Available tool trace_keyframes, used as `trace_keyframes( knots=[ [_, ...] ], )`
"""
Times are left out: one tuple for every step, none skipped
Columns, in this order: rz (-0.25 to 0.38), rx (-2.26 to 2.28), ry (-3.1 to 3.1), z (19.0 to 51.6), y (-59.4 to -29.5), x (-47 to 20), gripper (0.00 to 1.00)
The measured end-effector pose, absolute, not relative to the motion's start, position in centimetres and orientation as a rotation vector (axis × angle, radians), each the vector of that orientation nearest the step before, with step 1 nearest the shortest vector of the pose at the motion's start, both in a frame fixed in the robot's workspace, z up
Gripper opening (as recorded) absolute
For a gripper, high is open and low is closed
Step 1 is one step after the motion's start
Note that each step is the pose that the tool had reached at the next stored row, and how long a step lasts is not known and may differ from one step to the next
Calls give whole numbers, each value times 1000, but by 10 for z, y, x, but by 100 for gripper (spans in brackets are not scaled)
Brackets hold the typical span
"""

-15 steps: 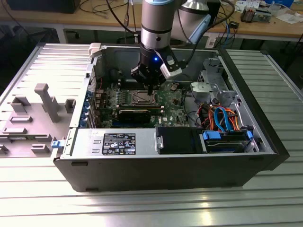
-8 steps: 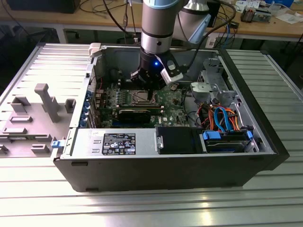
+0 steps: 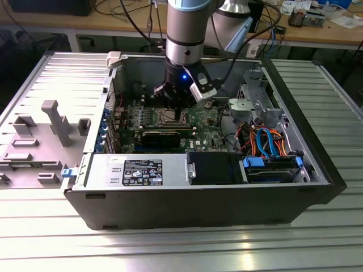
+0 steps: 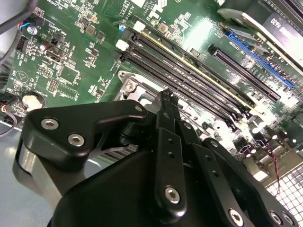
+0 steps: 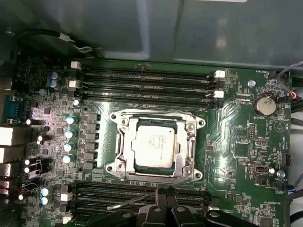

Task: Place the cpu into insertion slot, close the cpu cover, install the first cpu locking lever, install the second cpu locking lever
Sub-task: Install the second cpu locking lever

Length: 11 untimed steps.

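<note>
In the exterior view the gripper [image 3: 179, 111] hangs low inside the open computer case [image 3: 317, 170], just above the insertion slot [image 3: 170, 117] on the green motherboard [image 3: 204, 127]; in the second wrist view the fingertips [image 4: 166, 97] meet in a closed point over the slot's rim, beside the black memory slots [image 4: 189, 78]; in the first wrist view the cpu [image 5: 155, 146] sits in the insertion slot, the cpu cover [image 5: 156, 144] lies closed around it, and a thin locking lever [image 5: 130, 202] slants loose near the fingers.

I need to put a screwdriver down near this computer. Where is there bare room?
The ribbed metal table in front of the computer case is bare. Inside it is crowded: gripper over the cpu, cables beside the drive cage.
</note>
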<state>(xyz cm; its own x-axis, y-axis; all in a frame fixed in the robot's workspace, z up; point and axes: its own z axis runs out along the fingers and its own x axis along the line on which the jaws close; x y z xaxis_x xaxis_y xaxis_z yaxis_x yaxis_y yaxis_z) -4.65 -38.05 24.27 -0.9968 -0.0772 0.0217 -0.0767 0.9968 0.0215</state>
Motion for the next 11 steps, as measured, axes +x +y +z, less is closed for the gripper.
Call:
trace_keyframes(
  knots=[
    [-32,120,-3117,243,-380,-48,11],
    [-32,120,-3117,243,-380,-48,11],
    [-32,120,-3117,243,-380,-48,11],
    [-32,120,-3117,243,-380,-48,11],
    [-32,120,-3117,243,-380,-48,11],
    [-32,120,-3117,243,-380,-48,11],
    [-32,120,-3117,243,-380,-48,11],
    [-32,120,-3117,243,-380,-48,11],
    [-32,120,-3117,243,-380,-48,11],
    [-32,120,-3117,243,-380,-48,11],
    [-32,120,-3116,243,-380,-48,11]
  ],
)
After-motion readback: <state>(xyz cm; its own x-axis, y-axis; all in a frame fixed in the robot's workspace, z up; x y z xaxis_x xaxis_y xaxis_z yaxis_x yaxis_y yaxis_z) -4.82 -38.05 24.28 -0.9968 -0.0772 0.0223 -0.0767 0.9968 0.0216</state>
